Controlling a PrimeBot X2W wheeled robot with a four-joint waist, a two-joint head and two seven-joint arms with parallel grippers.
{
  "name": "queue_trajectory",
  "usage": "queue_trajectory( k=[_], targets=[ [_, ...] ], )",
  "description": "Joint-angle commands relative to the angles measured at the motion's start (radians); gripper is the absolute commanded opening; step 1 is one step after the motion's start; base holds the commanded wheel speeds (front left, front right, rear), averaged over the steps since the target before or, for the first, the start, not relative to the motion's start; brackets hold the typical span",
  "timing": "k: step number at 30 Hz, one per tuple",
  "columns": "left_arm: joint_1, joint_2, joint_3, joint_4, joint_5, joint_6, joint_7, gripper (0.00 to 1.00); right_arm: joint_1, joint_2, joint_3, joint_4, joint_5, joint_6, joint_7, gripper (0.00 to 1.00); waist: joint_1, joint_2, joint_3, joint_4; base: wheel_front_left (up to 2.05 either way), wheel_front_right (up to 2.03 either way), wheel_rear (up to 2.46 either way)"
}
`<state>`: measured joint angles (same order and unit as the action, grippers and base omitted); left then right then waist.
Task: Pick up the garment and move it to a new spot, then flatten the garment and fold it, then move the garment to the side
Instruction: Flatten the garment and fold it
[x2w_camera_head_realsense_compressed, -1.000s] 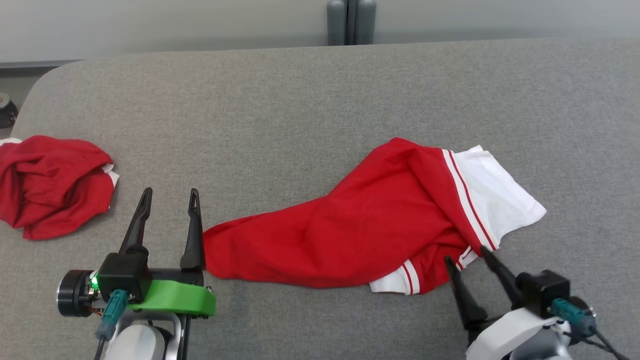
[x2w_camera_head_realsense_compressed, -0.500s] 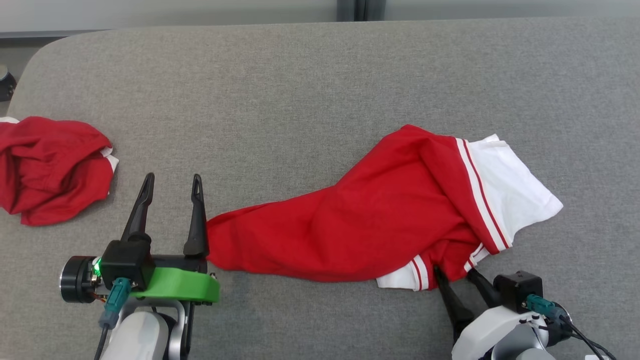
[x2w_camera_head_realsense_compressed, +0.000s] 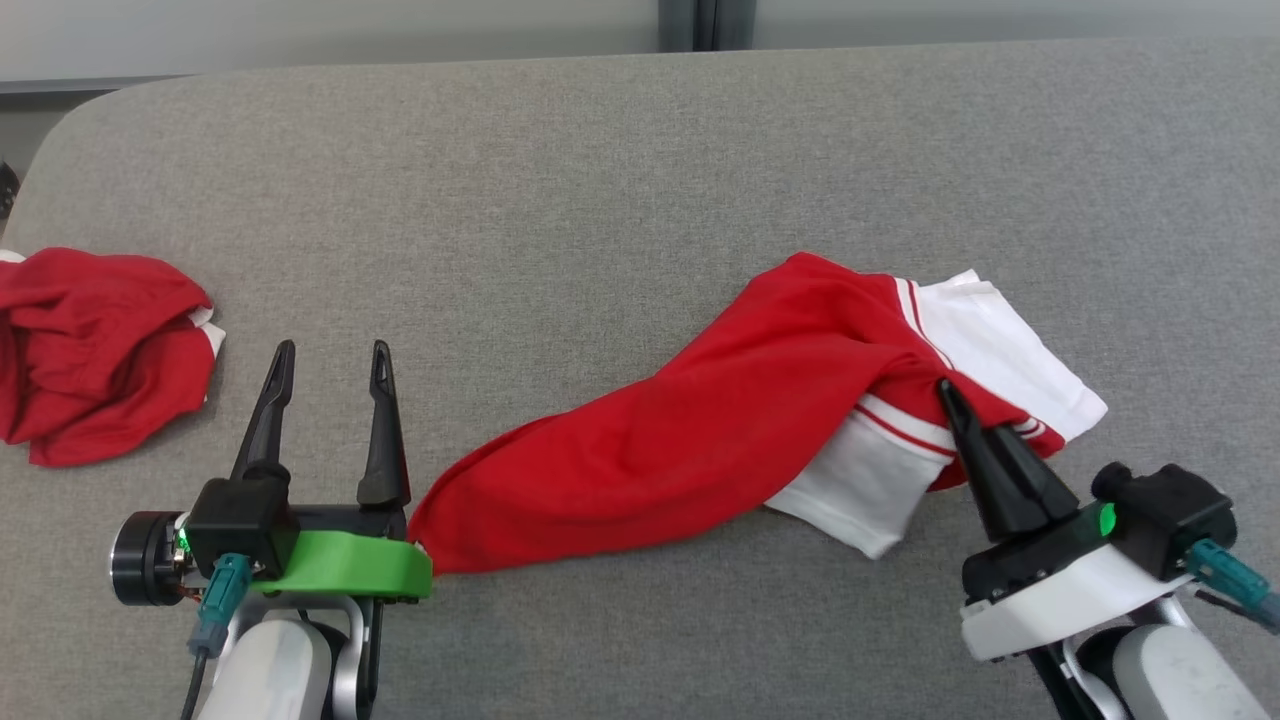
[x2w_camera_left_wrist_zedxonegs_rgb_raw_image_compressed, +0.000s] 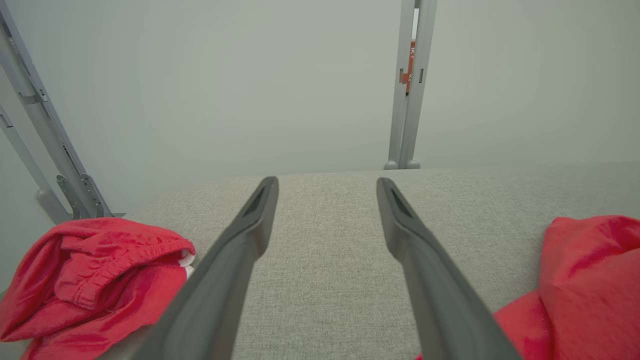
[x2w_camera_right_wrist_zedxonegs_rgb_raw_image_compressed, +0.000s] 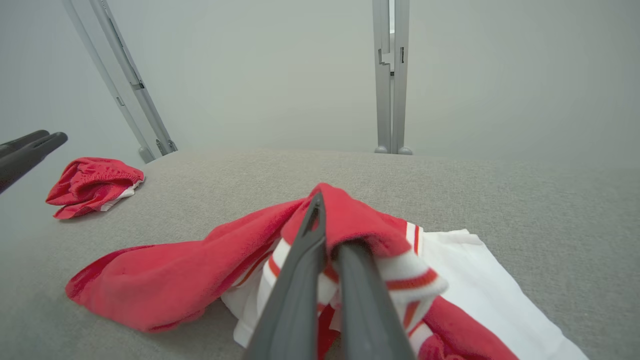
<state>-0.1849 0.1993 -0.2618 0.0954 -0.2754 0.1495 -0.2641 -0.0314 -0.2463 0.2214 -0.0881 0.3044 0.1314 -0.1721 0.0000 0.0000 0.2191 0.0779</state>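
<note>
The red-and-white garment (x2w_camera_head_realsense_compressed: 700, 450) lies stretched across the grey padded surface (x2w_camera_head_realsense_compressed: 600, 170). At the garment's right end the right gripper (x2w_camera_head_realsense_compressed: 946, 392), fingers pressed together, pinches the striped hem. The right wrist view brings out red fabric draped over the closed tips (in the head view the same grip reads as a dark wedge against the stripes). The left gripper (x2w_camera_head_realsense_compressed: 331, 347) stands spread and holds nothing, just beside the garment's left tip. Well left of the garment sits a crumpled red bundle (x2w_camera_head_realsense_compressed: 95, 355). The left wrist view catches an orange tag (x2w_camera_left_wrist_zedxonegs_rgb_raw_image_compressed: 413, 55) between grey posts (x2w_camera_left_wrist_zedxonegs_rgb_raw_image_compressed: 406, 110) beyond the garment, its writing too small to read.
</note>
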Motion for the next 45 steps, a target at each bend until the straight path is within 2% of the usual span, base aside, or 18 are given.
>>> queue_trajectory(
  k=[1,7,14,22,28,29,30,31,38,45],
  targets=[
    [0.009,-0.006,0.005,-0.003,0.01,-0.006,0.0,1.0,-0.018,-0.016,-0.015,-0.038,-0.005,-0.001,0.013,0.0,0.0,0.0,-0.005,-0.004,0.0,0.0,0.0],
    [0.009,-0.022,0.014,-0.004,0.021,-0.016,0.0,1.0,-0.059,-0.052,-0.1,-0.129,-0.009,-0.001,0.065,0.0,0.0,0.0,-0.006,-0.003,0.0,0.0,0.0],
    [-0.016,-0.044,0.02,-0.005,0.034,-0.033,0.0,1.0,-0.131,-0.088,-0.162,-0.076,0.005,-0.001,0.092,0.0,0.0,0.0,0.026,0.026,0.0,0.0,0.0],
    [-0.056,-0.073,0.023,-0.012,0.063,-0.054,0.0,1.0,-0.27,-0.145,-0.17,0.119,0.069,-0.001,0.087,0.0,0.0,0.0,0.113,0.057,0.0,0.0,0.0],
    [-0.088,-0.091,0.025,-0.004,0.08,-0.072,0.0,1.0,-0.394,-0.181,-0.139,0.34,0.11,-0.001,0.049,0.0,0.0,0.0,0.154,0.069,0.0,0.0,0.0],
    [-0.09,-0.092,0.026,-0.002,0.083,-0.076,0.0,1.0,-0.406,-0.182,-0.134,0.372,0.115,-0.001,0.045,0.18,0.0,0.0,0.155,0.068,0.0,0.0,0.0],
    [-0.093,-0.094,0.028,0.001,0.086,-0.079,0.0,1.0,-0.419,-0.189,-0.126,0.403,0.118,-0.001,0.03,0.71,0.0,0.0,0.156,0.067,0.0,0.0,0.0],
    [-0.094,-0.097,0.029,0.003,0.089,-0.08,0.0,1.0,-0.429,-0.189,-0.12,0.428,0.128,-0.002,0.02,1.0,0.0,0.0,0.155,0.066,0.0,0.0,0.0],
    [-0.067,-0.099,0.052,0.022,0.103,-0.091,0.0,1.0,-0.372,-0.18,-0.09,0.53,0.159,-0.001,-0.055,1.0,0.0,0.0,0.108,0.039,0.0,0.0,0.0],
    [-0.021,-0.09,0.084,0.028,0.109,-0.093,0.0,1.0,-0.243,-0.128,-0.183,0.41,0.097,-0.001,-0.092,1.0,0.0,0.0,0.045,0.002,0.0,0.0,0.0]
  ],
)
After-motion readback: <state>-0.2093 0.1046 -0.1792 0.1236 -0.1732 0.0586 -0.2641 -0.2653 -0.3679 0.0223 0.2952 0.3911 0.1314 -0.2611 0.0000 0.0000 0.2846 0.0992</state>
